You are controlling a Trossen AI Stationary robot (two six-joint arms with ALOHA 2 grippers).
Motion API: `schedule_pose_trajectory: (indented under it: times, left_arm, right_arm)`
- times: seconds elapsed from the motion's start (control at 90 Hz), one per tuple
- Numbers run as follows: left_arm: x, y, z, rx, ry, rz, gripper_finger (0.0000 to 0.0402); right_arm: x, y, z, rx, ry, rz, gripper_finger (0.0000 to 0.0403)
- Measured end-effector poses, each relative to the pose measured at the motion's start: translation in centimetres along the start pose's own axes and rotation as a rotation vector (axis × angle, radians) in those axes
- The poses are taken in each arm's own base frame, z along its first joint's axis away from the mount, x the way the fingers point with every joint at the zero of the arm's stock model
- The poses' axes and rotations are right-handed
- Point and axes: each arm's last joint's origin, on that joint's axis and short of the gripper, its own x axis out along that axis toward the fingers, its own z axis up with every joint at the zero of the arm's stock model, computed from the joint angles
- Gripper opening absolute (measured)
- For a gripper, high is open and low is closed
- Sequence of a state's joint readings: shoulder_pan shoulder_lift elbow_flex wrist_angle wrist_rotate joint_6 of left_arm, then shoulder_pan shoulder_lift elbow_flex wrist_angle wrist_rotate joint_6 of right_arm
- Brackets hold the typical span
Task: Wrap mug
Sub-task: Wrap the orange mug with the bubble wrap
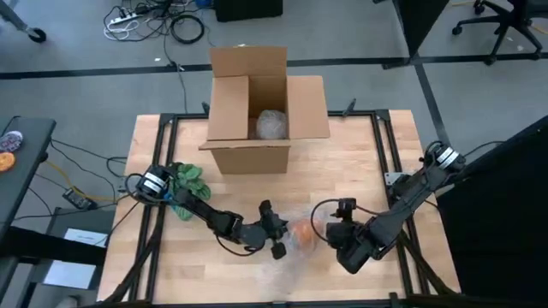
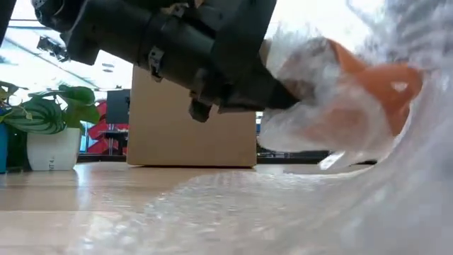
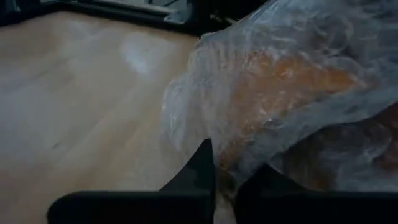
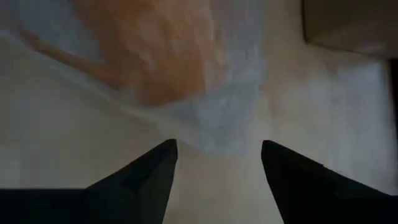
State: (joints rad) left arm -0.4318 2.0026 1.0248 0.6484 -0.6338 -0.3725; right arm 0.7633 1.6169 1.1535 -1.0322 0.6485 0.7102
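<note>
High view shows one orange mug [image 1: 301,235] near the front middle of the wooden bench [image 1: 360,171], lying in one sheet of clear bubble wrap [image 1: 295,257] that spreads toward the bench's front edge. Two dark arms meet at it. The left claw [image 1: 276,231] is just beside the mug on its left; in the left wrist view its fingers [image 3: 200,171] stand narrow, pinched on a fold of the bubble wrap [image 3: 261,99] over the mug [image 3: 298,81]. The right claw [image 1: 330,224] sits just right of the mug, and the right wrist view shows its two fingers [image 4: 155,168] spread wide with nothing between them, the wrapped mug [image 4: 155,56] just ahead.

In the low view the mug [image 2: 382,85] hangs clear of the bench, swathed in wrap [image 2: 311,106].

One open cardboard box [image 1: 257,111] stands at the back middle, with one pale wrapped bundle [image 1: 272,124] inside. One potted plant [image 1: 188,181] stands at the left edge, in a white pot [image 2: 53,149]. No writing or labels can be read anywhere.
</note>
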Motion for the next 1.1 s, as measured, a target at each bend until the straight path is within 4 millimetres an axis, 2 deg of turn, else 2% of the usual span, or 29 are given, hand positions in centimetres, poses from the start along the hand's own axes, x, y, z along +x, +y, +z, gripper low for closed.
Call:
schedule_pose_trajectory:
  times: [0.156,0.278,0.389,0.5,0.589,0.878,1.0,1.1]
  left_arm:
    - [0.0,-0.2,0.6,-0.044,-0.05,-0.02,0.0001]
    - [-0.1,-0.3,0.8,-0.067,-0.077,-0.031,0.0003]
    - [-0.1,-0.4,1.1,-0.11,-0.099,-0.04,0.0003]
    - [-0.1,-0.5,1.4,-0.147,-0.124,-0.051,0.0004]
    - [-0.1,-0.4,1.5,-0.162,-0.146,-0.026,0.0004]
    - [0.3,0.4,1.8,-0.165,-0.166,0.057,0.0005]
    - [0.4,0.6,1.8,-0.164,-0.17,0.074,0.0005]
    - [0.5,0.8,1.9,-0.16,-0.176,0.09,0.0005]
  right_arm:
    - [2.8,1.4,-2.4,0.059,-0.057,0.035,0.0203]
    - [4.4,2.4,-2.8,0.157,-0.207,0.079,0.0198]
    - [5.1,2.7,-3.0,0.174,-0.295,0.075,0.0196]
    - [5.2,2.4,-3.4,0.122,-0.255,0.039,0.0196]
    - [4.0,2.1,-3.1,0.094,-0.22,0.017,0.0196]
    - [-2.7,1.2,-0.8,0.016,-0.205,-0.009,0.0196]
    - [-4.2,0.8,-0.5,0.003,-0.156,0.017,0.0196]
    - [-4.2,1.2,-1.0,0.015,-0.117,0.058,0.0196]
